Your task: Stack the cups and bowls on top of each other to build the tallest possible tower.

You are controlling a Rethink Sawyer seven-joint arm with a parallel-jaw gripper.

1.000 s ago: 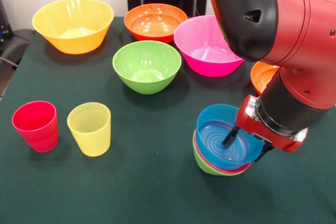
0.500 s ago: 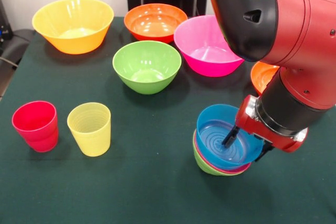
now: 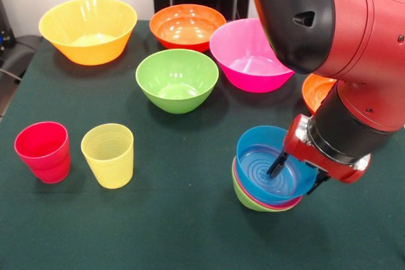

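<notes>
Tower (image 3: 269,184) of nested glossy plastic bowls — blue uppermost, red rim beneath, light-green lowest — stands on the dark green table (image 3: 171,219), near edge. Pincer (image 3: 297,174) spread, one finger inside the blue bowl, one outside — apparently straddling its wall to seat it.

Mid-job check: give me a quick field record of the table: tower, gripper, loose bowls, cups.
tower: blue bowl nested on a red rim and a light-green bowl at the bottom
gripper: gripper at the blue bowl, one finger inside it, the other outside its rim
loose bowls: yellow-orange, orange, pink, green; another orange one partly hidden behind the arm
cups: red cup and yellow cup, upright, side by side, apart from the tower
</notes>
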